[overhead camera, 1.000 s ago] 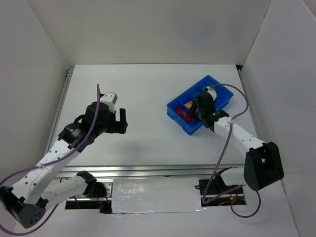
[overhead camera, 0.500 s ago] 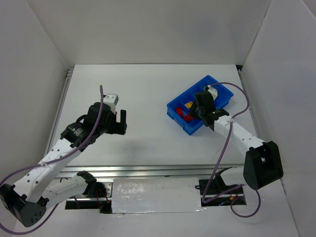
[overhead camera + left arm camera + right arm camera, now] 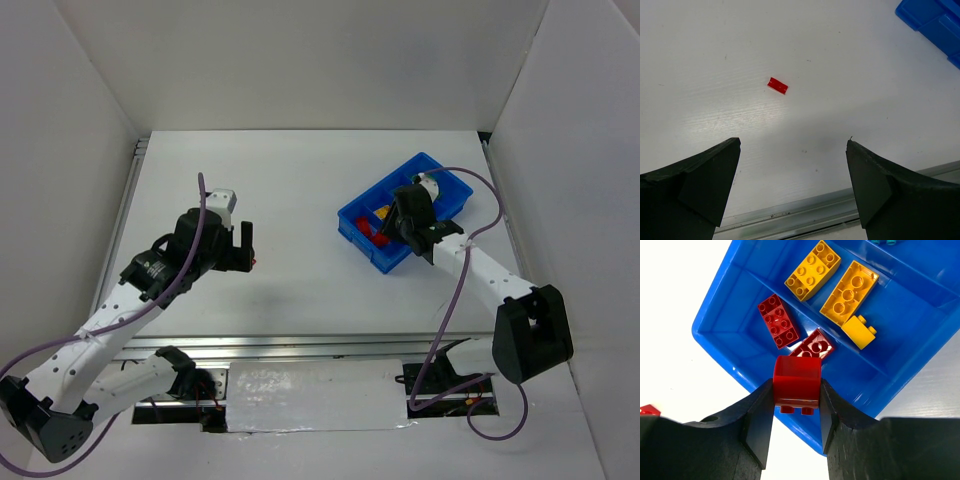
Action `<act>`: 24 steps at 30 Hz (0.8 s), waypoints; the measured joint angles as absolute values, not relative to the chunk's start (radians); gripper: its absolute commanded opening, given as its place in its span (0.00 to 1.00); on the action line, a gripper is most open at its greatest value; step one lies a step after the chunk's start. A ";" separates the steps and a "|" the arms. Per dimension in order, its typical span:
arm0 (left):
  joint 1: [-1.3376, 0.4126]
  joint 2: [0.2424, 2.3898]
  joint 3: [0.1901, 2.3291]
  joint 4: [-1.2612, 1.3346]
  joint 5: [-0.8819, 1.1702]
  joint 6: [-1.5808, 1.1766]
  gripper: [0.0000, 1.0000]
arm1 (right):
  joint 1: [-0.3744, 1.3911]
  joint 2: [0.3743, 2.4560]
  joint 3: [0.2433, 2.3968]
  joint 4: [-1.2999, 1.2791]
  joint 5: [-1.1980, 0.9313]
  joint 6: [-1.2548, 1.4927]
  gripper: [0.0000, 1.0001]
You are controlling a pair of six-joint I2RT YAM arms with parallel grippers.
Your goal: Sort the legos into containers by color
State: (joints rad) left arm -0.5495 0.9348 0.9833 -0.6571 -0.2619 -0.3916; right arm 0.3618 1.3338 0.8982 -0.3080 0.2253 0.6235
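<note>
Right pincer [image 3: 796,390] was clamped on a red brick [image 3: 796,377], held over the near rim of the blue tray [image 3: 715,320], above its end compartment. Two loose red bricks [image 3: 778,321] lay in that compartment and three yellow bricks [image 3: 812,263] in the next. Left pincer [image 3: 792,145] was spread wide, gripping nothing, above the table [image 3: 850,75]. A small red piece [image 3: 777,85] lay flat there, well apart from the tray.
</note>
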 measured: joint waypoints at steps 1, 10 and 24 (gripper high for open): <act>-0.549 0.934 0.982 -0.657 -0.264 -0.392 0.99 | 0.362 1.334 0.898 -0.308 0.224 0.624 0.00; -0.546 0.934 0.981 -0.657 -0.267 -0.392 1.00 | 0.362 1.346 0.899 -0.308 0.224 0.624 0.03; -0.537 0.936 0.976 -0.656 -0.277 -0.393 1.00 | 0.362 1.385 0.911 -0.306 0.196 0.628 0.72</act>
State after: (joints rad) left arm -0.5365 0.9363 0.9756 -0.6563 -0.2768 -0.3931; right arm 0.3618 1.3853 0.9112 -0.3058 0.1963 0.6281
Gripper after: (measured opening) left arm 0.994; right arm 0.680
